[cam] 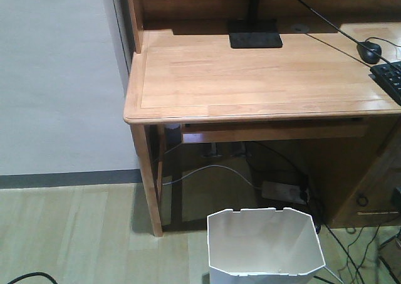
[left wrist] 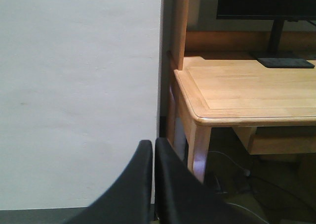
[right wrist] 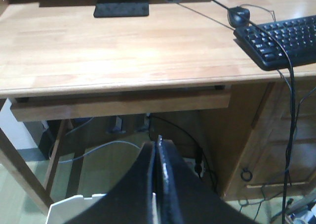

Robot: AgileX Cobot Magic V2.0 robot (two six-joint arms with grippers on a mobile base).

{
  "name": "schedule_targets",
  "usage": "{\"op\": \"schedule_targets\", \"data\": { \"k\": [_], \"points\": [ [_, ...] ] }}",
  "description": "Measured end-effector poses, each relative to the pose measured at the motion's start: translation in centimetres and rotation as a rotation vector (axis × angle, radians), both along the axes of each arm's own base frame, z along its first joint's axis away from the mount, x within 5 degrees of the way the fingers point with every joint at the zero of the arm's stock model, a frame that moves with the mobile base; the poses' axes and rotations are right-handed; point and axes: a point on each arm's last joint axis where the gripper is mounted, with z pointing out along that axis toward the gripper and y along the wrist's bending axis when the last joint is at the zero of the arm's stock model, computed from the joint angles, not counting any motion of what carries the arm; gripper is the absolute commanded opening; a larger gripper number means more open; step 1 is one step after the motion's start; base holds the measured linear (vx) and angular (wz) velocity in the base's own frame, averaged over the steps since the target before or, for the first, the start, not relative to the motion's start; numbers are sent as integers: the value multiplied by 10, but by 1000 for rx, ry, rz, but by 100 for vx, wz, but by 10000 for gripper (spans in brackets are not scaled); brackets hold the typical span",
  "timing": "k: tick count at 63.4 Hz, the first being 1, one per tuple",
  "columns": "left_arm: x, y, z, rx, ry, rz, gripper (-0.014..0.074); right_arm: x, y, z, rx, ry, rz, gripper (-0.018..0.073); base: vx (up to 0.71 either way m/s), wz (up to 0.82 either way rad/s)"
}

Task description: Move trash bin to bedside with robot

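The trash bin [cam: 265, 249] is located at lower centre of the front view, before the desk [cam: 250, 77]. The left gripper [left wrist: 153, 145] and right gripper [right wrist: 157, 145] are pressed together, empty. Approach is not yet done; next, the arms must move down to the bin, the jaws be parted and the rim grasped.

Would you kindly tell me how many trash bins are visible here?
1: the white trash bin stands on the floor before the wooden desk; others may hide outside the views.

desk [cam: 250, 71] | monitor stand [cam: 255, 39] on it | mouse [cam: 368, 51] beside keyboard [cam: 391, 77] | power strip [cam: 283, 190] underneath
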Motion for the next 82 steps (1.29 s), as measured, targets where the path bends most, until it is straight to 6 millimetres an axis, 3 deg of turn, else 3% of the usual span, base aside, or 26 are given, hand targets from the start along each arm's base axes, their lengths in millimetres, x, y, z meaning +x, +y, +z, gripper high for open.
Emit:
{"op": "schedule_targets", "data": {
  "k": [18, 39, 46, 68, 82],
  "points": [
    [0, 0, 0, 0, 0, 0, -6, -1, 0, -1, 0, 15, -1, 118, 0, 0],
    [0, 0, 0, 0, 0, 0, -6, -2, 0, -4, -2, 56, -4, 559, 0, 0],
    [0, 0, 0, 0, 0, 0, -6, -2, 0, -5, -2, 57, -4, 630, 0, 0],
    [0, 0, 0, 0, 0, 0, -6, 2, 1, -5, 53, 88, -9, 573, 0, 0],
    [0, 0, 0, 0, 0, 0, -6, 34, 1, -4, 59, 278, -16, 544, 0, 0]
  ]
}}
